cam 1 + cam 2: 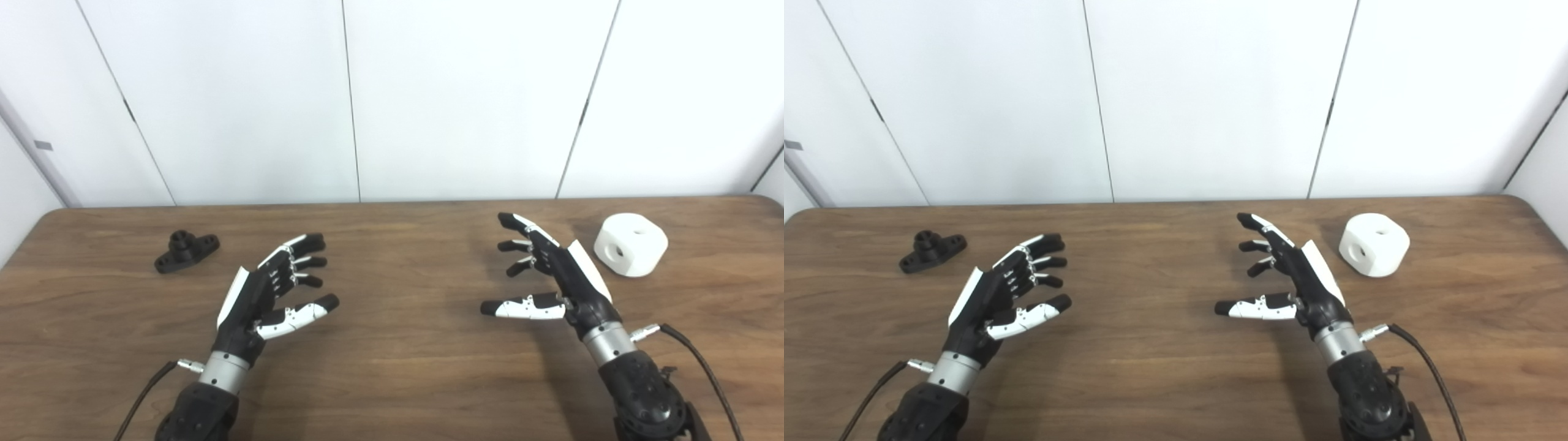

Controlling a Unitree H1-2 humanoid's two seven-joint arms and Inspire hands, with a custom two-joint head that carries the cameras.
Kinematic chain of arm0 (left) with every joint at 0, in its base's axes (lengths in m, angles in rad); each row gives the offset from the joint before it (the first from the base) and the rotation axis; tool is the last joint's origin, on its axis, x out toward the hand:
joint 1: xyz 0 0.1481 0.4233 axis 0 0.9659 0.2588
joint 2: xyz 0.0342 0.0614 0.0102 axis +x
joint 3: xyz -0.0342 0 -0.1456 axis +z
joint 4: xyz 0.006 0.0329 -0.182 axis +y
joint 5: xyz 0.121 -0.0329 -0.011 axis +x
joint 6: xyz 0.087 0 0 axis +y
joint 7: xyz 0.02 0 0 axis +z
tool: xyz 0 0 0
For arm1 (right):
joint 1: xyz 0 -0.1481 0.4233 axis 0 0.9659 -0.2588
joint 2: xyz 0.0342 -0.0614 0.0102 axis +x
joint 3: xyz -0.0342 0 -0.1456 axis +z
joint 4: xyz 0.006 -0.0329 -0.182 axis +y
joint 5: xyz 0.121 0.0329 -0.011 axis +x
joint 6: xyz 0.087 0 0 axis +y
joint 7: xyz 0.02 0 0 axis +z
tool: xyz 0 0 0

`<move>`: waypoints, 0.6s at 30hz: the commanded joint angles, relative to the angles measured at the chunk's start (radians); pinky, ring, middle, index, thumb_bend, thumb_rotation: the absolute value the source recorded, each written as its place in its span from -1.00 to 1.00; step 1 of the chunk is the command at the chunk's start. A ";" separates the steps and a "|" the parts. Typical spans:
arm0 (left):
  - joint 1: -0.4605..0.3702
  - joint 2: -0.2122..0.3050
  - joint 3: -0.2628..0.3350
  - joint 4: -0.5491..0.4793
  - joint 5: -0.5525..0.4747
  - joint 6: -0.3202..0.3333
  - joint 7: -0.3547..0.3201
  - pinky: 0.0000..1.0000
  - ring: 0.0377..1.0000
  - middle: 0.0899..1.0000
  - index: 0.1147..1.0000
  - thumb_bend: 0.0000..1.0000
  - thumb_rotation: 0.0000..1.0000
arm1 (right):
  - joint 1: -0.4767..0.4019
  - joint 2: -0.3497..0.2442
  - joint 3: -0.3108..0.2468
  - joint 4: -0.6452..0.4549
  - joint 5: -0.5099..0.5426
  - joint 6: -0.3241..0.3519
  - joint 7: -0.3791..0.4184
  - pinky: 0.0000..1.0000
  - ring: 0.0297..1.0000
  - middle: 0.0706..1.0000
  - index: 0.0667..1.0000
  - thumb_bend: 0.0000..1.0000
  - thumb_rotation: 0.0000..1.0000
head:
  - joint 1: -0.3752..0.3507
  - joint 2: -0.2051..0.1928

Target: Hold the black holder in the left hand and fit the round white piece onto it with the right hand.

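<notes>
Nothing grasped yet; our left hand (263,294) and right hand (554,275) hover spread and empty; the black holder (185,250) lies at ten o'clock on the surface (398,367), the round white piece (631,244) at two; next, we judge, left reaches the holder.

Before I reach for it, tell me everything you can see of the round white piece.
The round white piece is a chunky, matte white block with rounded sides and a flat top, plastic by the look of it. One round hole opens in its top face and another in the side facing the camera. It sits flat on the wooden table at the far right, alone. The right hand, open, is to its left and not touching it; nothing else touches it.
</notes>
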 commanded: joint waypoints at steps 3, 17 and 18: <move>-0.032 0.011 0.001 -0.016 -0.010 -0.027 -0.005 0.36 0.65 0.76 0.76 0.53 -0.55 | -0.028 -0.001 -0.006 -0.035 0.009 -0.034 -0.012 0.14 0.51 0.76 0.73 0.68 -0.59 | 0.005 0.000; -0.041 0.015 0.001 -0.005 -0.006 -0.031 -0.010 0.36 0.63 0.74 0.75 0.54 -0.51 | -0.032 -0.001 -0.004 -0.043 0.006 -0.027 -0.010 0.19 0.54 0.77 0.74 0.70 -0.56 | -0.011 0.007; -0.043 0.013 0.001 -0.004 -0.006 -0.032 -0.008 0.36 0.63 0.74 0.75 0.53 -0.52 | -0.034 -0.002 -0.005 -0.043 0.004 -0.027 -0.010 0.18 0.53 0.76 0.74 0.70 -0.55 | -0.008 0.007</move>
